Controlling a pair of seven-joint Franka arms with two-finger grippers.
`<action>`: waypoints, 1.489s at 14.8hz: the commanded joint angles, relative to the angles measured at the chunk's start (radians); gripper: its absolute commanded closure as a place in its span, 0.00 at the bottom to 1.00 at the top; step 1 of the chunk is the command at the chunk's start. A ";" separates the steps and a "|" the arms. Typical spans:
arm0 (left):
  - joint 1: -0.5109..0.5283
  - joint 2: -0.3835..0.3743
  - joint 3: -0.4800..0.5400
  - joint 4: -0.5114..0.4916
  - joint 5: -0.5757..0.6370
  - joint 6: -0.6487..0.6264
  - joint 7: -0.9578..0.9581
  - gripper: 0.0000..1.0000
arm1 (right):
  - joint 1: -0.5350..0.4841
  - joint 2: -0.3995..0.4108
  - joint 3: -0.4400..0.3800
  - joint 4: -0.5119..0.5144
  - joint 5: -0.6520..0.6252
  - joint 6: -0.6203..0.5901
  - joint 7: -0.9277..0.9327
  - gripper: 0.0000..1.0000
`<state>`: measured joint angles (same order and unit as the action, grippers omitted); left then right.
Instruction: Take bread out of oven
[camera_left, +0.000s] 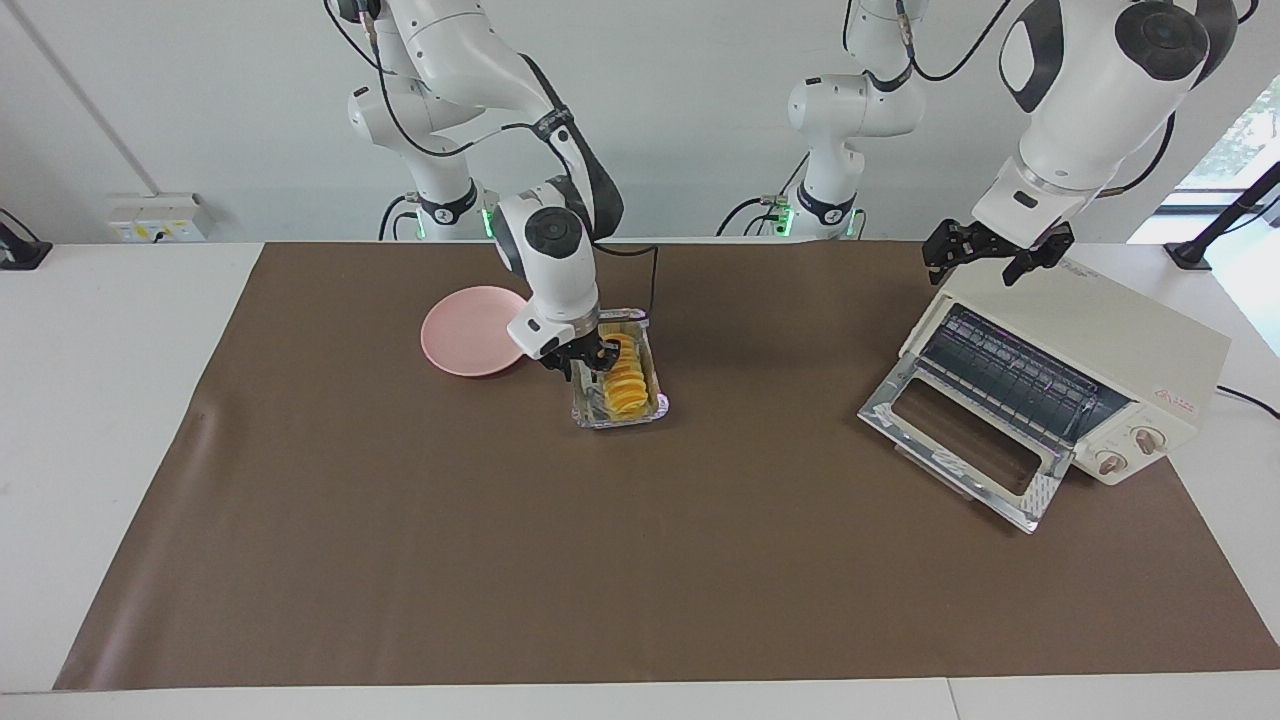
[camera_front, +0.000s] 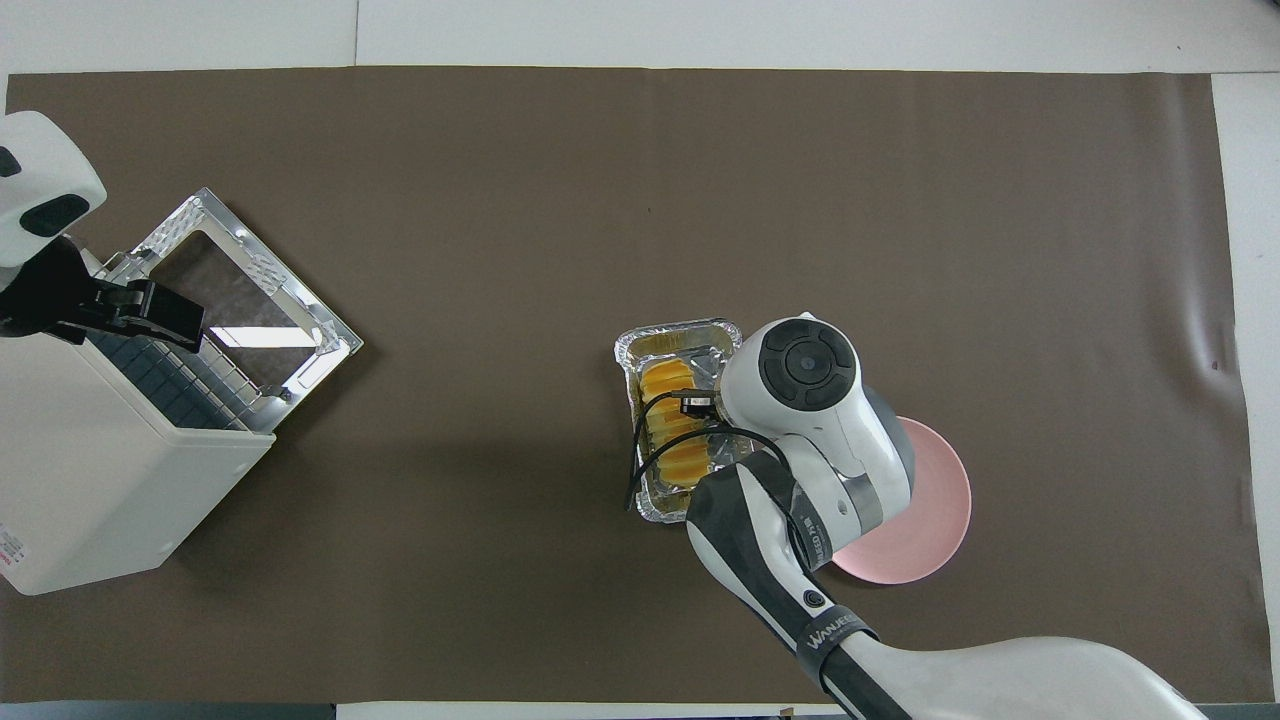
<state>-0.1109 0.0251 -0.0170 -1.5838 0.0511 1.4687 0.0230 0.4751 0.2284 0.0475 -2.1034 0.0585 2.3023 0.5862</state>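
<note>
Only readable bit I can spot is the white lettering "WANJEE…" on the black band of the right arm (camera_front: 838, 632), low in the overhead view, with the end of the word cut off. The oven (camera_left: 1120, 350) has a small red label (camera_left: 1183, 402) on its front corner near the knobs, but that's too tiny to read.

Two glossy white arms with rounded housings, dark grey joint caps and bands; black two-finger grippers; loose black cables; green lights at bases; "WANJEE" lettering on one band.
</note>
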 joint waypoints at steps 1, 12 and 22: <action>0.020 -0.047 -0.014 -0.050 -0.016 -0.005 0.017 0.00 | -0.004 -0.020 0.000 -0.018 0.014 0.023 0.003 1.00; 0.017 -0.044 -0.014 -0.047 -0.016 -0.014 0.012 0.00 | -0.337 -0.057 -0.004 0.085 0.132 -0.107 -0.463 1.00; 0.019 -0.050 -0.009 -0.039 -0.014 -0.010 0.012 0.00 | -0.469 0.020 -0.006 0.062 0.147 -0.021 -0.589 0.58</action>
<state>-0.1088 0.0004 -0.0189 -1.6018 0.0506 1.4557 0.0233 0.0107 0.2634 0.0360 -2.0322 0.1767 2.2763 0.0216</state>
